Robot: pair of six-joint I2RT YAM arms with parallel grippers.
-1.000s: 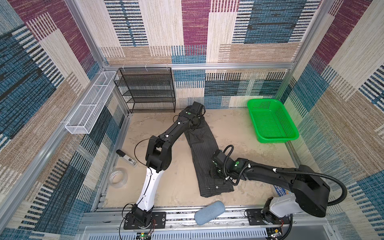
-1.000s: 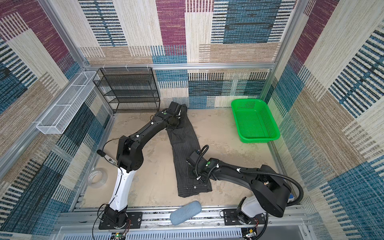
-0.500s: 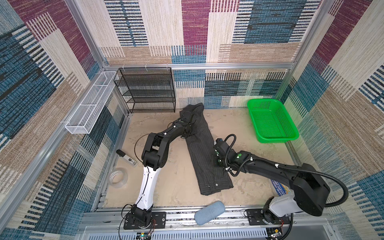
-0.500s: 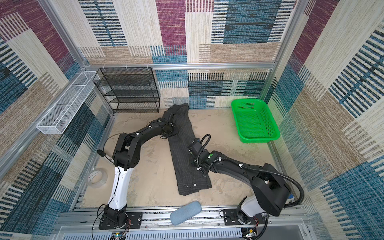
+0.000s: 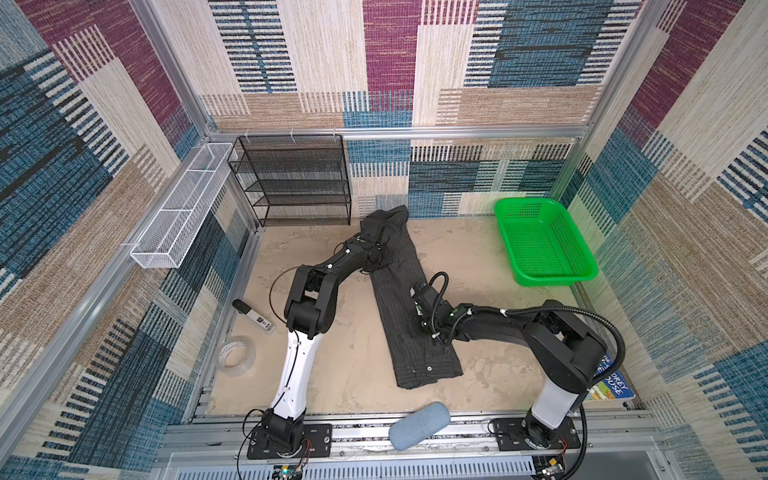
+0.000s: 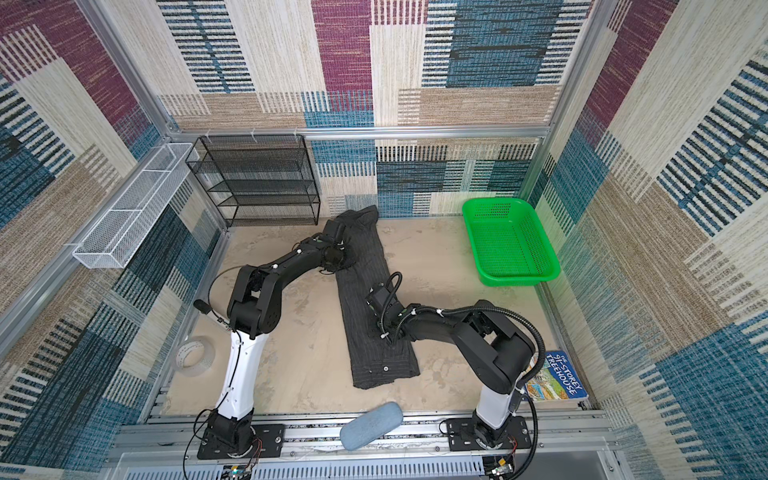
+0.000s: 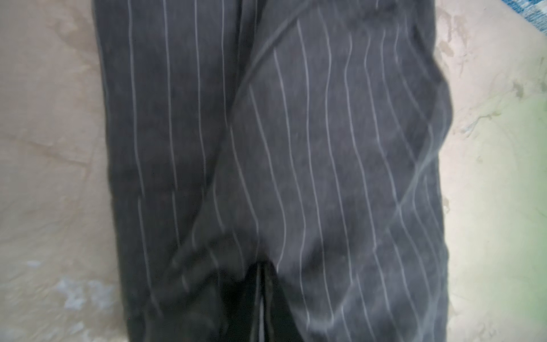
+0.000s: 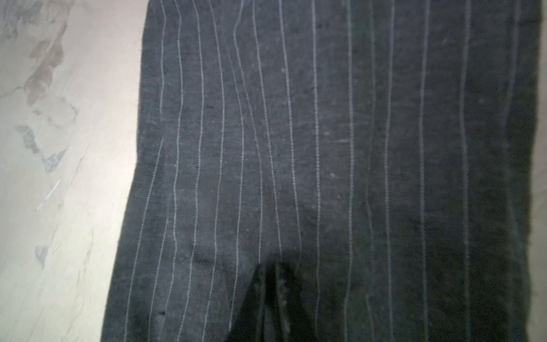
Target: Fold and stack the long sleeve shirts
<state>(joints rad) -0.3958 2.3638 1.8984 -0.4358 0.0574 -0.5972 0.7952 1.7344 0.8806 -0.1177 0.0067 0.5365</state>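
Pincer [image 7: 262,305] pinching pinstriped shirt [image 7: 296,148] over beige table [image 7: 53,148].

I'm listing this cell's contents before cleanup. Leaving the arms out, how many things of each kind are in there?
Shirt: 1
Baskets: 2 (green basket, white wire basket)
Black mesh rack: 1
Book: 1
Tape roll: 1
Marker-like stick: 1
Blue-grey case: 1
Total: 8

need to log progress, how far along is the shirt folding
Done: the shirt lies as a long narrow strip, no sleeves sticking out. In hand: the left gripper pinches its far end, the right gripper is slightly open over its middle. Left: folding it short; no stack yet, only one shirt visible.
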